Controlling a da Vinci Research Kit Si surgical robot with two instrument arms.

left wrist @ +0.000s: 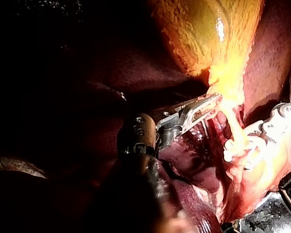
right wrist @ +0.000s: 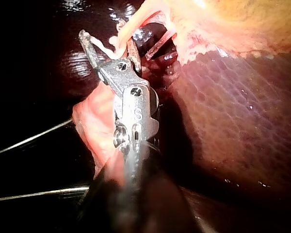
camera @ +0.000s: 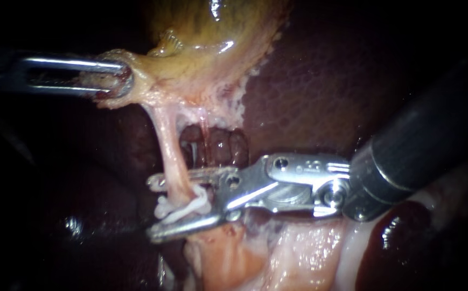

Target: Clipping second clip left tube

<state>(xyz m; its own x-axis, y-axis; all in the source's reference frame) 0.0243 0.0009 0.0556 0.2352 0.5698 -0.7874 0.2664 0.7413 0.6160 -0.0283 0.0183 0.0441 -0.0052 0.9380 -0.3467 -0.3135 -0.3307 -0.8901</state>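
1. My left instrument (camera: 112, 81): shaft comes in level from the left. Its slotted jaws are pressed together on a fold of the gallbladder (camera: 212, 54) at its narrow end.
2. Gallbladder: yellow-green and glistening, lying against the dark red-brown liver (camera: 325, 97).
3. Left tube (camera: 169, 151): a pale pink strand stretched straight from the gallbladder's narrow end down to the pale tissue (camera: 298, 253) at the liver's lower edge. It is bare along its middle.
4. Clip (camera: 188, 207): white, set around the lower end of the left tube, just above the pale tissue.
5. My right instrument (camera: 155, 207): dark shaft from the right with a bright metal head. Its jaws stand apart, one above and one below the left tube, with the clip between them.
6. Right wrist view: the clip sits between my right instrument's jaws, with the left tube passing through it
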